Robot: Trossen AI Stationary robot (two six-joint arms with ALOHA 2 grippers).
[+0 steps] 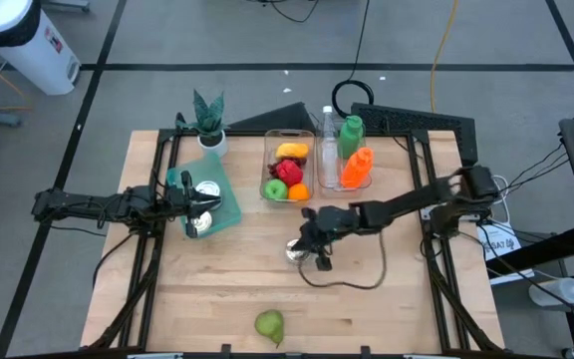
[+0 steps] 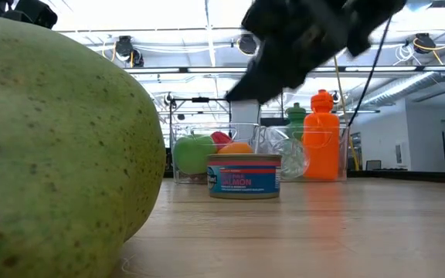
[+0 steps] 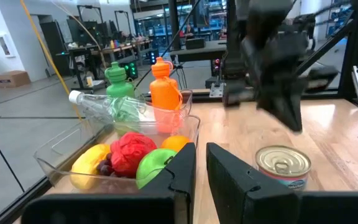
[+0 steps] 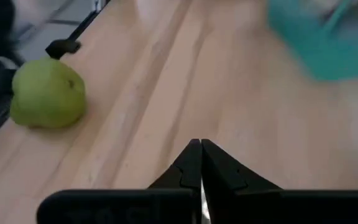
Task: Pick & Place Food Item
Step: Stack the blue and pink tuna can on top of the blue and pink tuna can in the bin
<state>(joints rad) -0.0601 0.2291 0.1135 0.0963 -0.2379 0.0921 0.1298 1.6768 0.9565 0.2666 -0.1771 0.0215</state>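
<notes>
A tin of salmon (image 1: 297, 252) stands upright on the wooden table near its middle; the low view shows the tin (image 2: 244, 176) and the left wrist view shows its ring-pull lid (image 3: 283, 164). My right gripper (image 1: 309, 239) hangs shut just above the tin, clear of it, a dark blur (image 2: 284, 46) in the low view; its fingers (image 4: 199, 158) are closed on nothing. A green pear (image 1: 270, 324) lies near the front edge, huge in the low view (image 2: 52, 147). My left gripper (image 1: 199, 207) waits slightly open at the left, pointing level (image 3: 201, 171).
At the back stand a clear bin of toy fruit (image 1: 287, 170) and a bin of bottles (image 1: 345, 160). A teal board (image 1: 217, 194) lies under my left gripper, with a potted plant (image 1: 208, 120) behind it. A dark cord (image 1: 352, 284) loops on the table.
</notes>
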